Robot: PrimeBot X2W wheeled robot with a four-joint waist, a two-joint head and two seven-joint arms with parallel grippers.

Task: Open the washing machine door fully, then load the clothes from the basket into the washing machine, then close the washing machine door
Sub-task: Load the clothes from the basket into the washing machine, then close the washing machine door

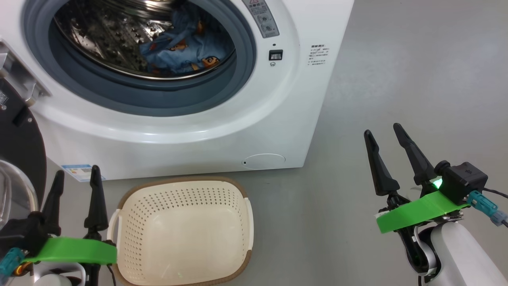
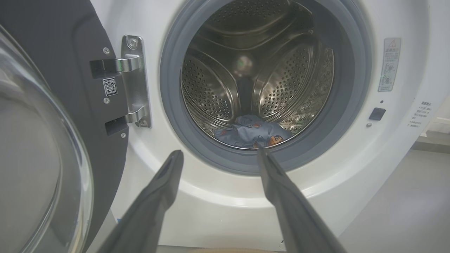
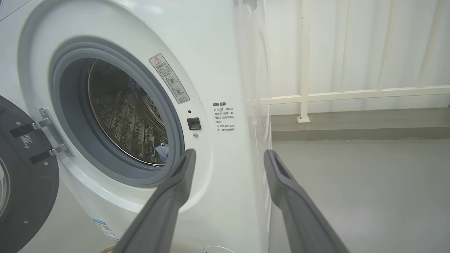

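**Operator:** Load status?

**Technician:** The basket [image 1: 182, 198], just right of the left gripper [image 1: 77, 172], is empty. The clothes [image 1: 186, 47] lie low in the drum [image 2: 218, 88], ahead of and above both grippers. Loading looks complete, so closing the door is the step in hand.

**Operator:** Gripper states?

**Technician:** On the left gripper the fingers are spread wide and hold nothing. The right gripper [image 1: 383, 130] is the same and stands off the washer's [image 1: 198, 131] right corner, over bare floor.

**Operator:** Door position?

**Technician:** The door [image 1: 22, 147] is swung wide on its hinge [image 2: 135, 80], immediately left of the left gripper. Its glass bowl sits close beside the outer finger.

**Operator:** Recommended procedure?

**Technician:**
1. Use the left arm, which is nearest.
2. Bring the gripper round to the door's outer face.
3. Push on the black rim, not the glass.
4. Follow the arc about the hinge rather than pushing in a straight line.
5. Confirm that no fabric overhangs the gasket [image 2: 175, 116]. None appears to.
6. Press until the latch seats.

Keep the right gripper out of the swing path. Whether the door clears the basket cannot be told.
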